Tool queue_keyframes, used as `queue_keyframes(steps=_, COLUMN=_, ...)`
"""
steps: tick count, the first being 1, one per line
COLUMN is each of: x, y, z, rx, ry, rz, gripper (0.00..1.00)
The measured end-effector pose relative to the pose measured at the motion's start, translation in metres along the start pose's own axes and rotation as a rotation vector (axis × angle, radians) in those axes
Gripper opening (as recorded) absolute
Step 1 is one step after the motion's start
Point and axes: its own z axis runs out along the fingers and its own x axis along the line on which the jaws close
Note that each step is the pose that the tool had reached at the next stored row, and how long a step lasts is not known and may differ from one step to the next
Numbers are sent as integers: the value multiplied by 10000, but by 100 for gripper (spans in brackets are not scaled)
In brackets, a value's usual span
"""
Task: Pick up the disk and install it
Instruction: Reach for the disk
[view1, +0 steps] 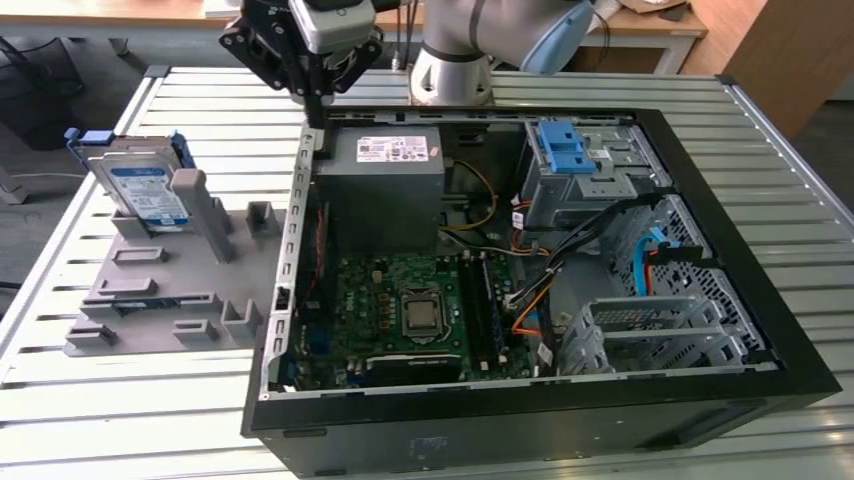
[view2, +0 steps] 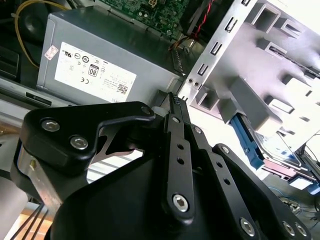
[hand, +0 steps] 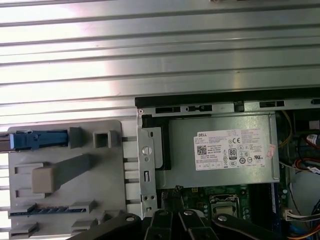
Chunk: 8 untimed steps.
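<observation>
Clearly the disk (view1: 144, 188) stood on edge in a grey holder (view1: 174, 290) on the slatted desk (view1: 534, 85), at the exterior view's left and well apart from the open computer case (view1: 747, 300). The end effector (view1: 316, 120) hung over the far end of the case's left wall, beside the power-supply box (view1: 387, 170), its fingers pressed together on nothing.

The drive looked stiff and dense for its size. Its smooth metal faces were likely slippery, and it would probably take knocks badly. The free upper part, pinched across the flat faces or on the blue carrier frame (view1: 94, 137), seemed the safest hold.

A grey post (view1: 191, 195) of the holder covered part of the drive's lower edge, so how it sat in its slot could not be told. In the second wrist view the disk (view2: 280, 147) was half hidden behind the holder.
</observation>
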Motion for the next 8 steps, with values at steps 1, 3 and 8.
queue_keyframes(steps=1, x=12, y=0, z=0, rx=0, ry=0, rz=0, gripper=11)
queue_keyframes(steps=3, x=38, y=1, z=0, rx=0, ry=0, rz=0, gripper=11)
queue_keyframes(steps=8, x=93, y=10, z=1, rx=0, ry=0, rz=-1, gripper=11)
